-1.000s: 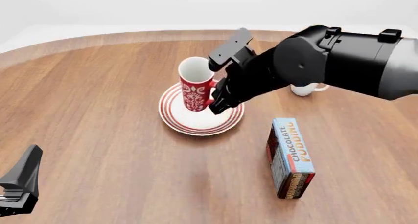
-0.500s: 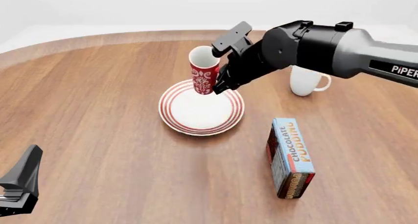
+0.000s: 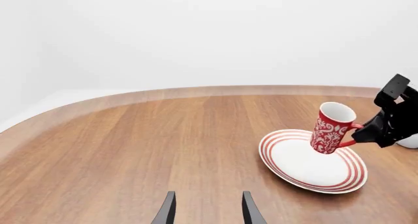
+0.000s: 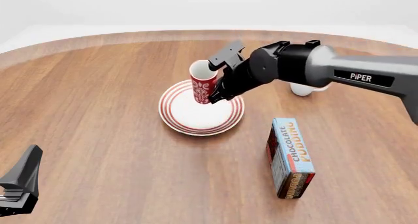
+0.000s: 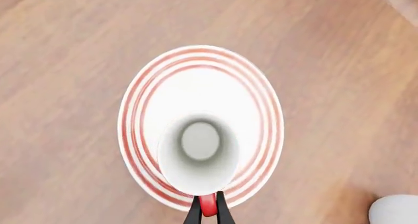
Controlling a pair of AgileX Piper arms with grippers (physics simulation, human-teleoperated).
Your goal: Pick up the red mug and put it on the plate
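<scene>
The tall red ceramic mug with a white ornamental pattern point(image 4: 203, 83) hangs in the right pincer point(image 4: 219, 82), which is clamped on the mug's red handle; in the right wrist view the two dark fingertips point(image 5: 193, 213) press the handle from either side. The mug is tilted, its open white mouth leaning toward the far edge of the wooden counter point(image 4: 98, 111). It sits over the far part of the round white plate with concentric red rings point(image 4: 196, 119). In the left wrist view its base point(image 3: 324, 146) is over the plate's inner part, though whether it truly touches the surface cannot be told. The plate lies near the middle of the counter.

The left pincer point(image 4: 19, 185) hovers low over the near left corner of the counter, well apart from the plate; in the left wrist view its two fingers point(image 3: 167, 212) stand apart with nothing between them.

A plain white mug point(image 4: 306, 90) stands beyond the right arm, toward the far right of the counter, mostly hidden by the arm. A blue chocolate pudding box point(image 4: 290, 158) lies toward the near right edge, apart from the plate.
</scene>
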